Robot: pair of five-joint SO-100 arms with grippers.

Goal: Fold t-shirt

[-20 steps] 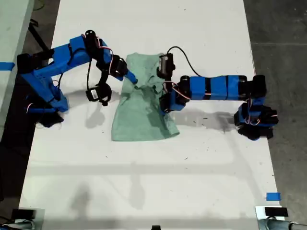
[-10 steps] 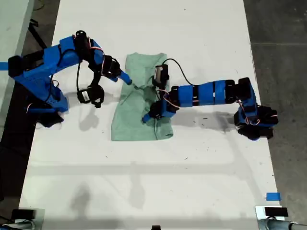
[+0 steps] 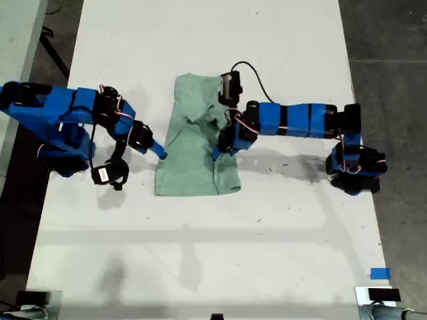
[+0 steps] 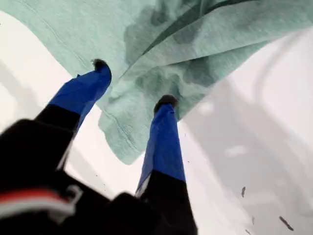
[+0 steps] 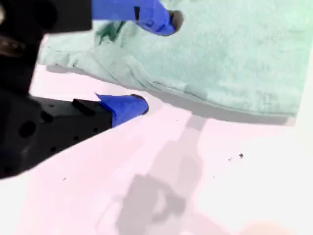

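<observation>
One small pale mint-green cloth t-shirt (image 3: 193, 160) lies partly folded near the middle of the white table (image 3: 200, 253), between two blue arms. In the exterior view its long axis runs from twelve o'clock to six o'clock, with the narrower, rumpled end at twelve. My first gripper (image 3: 217, 152) hangs over its creased middle with jaws spread and nothing between them, while my second gripper (image 3: 160, 152), at the shirt's nine o'clock edge, is also spread and empty, one tip above cloth and one above table.

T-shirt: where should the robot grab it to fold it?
Probably its long edge on the exterior view's left, coming from that side: the t-shirt lies flat there, and my second gripper is open with that edge between its fingers.
</observation>
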